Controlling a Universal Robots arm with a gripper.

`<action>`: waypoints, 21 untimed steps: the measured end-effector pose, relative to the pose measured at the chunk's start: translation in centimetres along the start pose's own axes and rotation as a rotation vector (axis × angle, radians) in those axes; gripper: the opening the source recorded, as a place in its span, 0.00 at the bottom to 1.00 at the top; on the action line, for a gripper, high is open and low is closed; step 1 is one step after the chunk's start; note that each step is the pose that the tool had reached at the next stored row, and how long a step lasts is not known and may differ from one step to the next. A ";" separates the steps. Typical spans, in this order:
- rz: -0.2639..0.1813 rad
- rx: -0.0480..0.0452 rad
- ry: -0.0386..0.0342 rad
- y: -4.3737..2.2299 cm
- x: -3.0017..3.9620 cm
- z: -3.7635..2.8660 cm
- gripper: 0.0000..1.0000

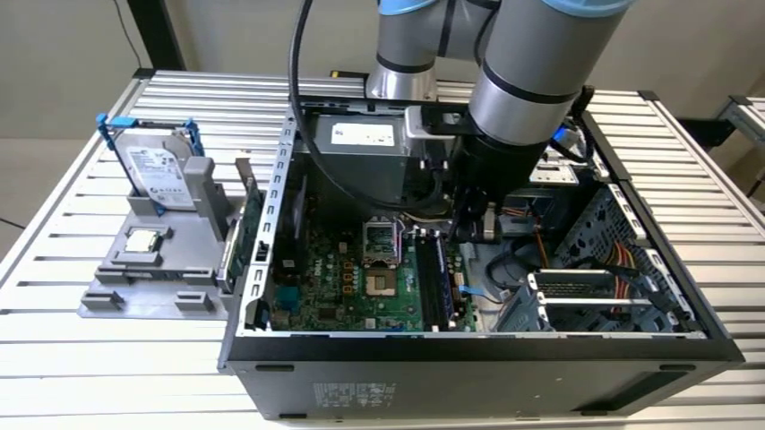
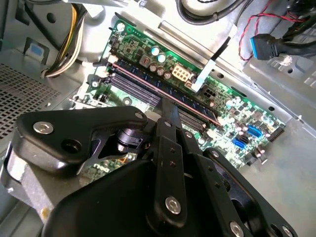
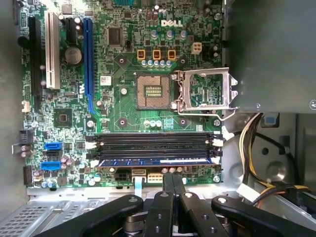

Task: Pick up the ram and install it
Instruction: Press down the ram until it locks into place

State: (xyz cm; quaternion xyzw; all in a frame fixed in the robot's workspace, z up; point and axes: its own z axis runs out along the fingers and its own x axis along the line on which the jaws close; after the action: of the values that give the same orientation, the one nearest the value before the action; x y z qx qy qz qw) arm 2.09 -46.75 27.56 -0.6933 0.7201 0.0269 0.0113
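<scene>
The ram is a long dark blue stick lying in the motherboard memory slot nearest my gripper, between white end clips. In the second wrist view the ram runs along the slot row just past the fingertips. My gripper hovers right beside that slot, its two narrow fingers pressed together with nothing between them. In the second wrist view the gripper tips reach the edge of the stick; whether they touch it I cannot tell. The arm reaches down into the open computer case.
Beside the memory slots the processor socket is bare, its metal lid flipped open. Bundled cables and the power supply crowd the arm. Outside the case, a grey stand holds a hard drive and a square silver chip.
</scene>
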 end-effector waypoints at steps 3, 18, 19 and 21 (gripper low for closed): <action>0.000 -0.0001 0.0001 0.01 -0.02 -0.36 0.00; 0.000 -0.0003 0.0002 0.05 -0.12 -2.16 0.00; 0.000 -0.0003 0.0003 0.05 -0.12 -2.16 0.00; 0.000 -0.0003 0.0007 0.05 -0.12 -2.17 0.00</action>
State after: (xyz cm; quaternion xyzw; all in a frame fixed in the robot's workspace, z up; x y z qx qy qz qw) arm 2.09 -46.75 29.73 -0.6933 0.7201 0.0268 0.0109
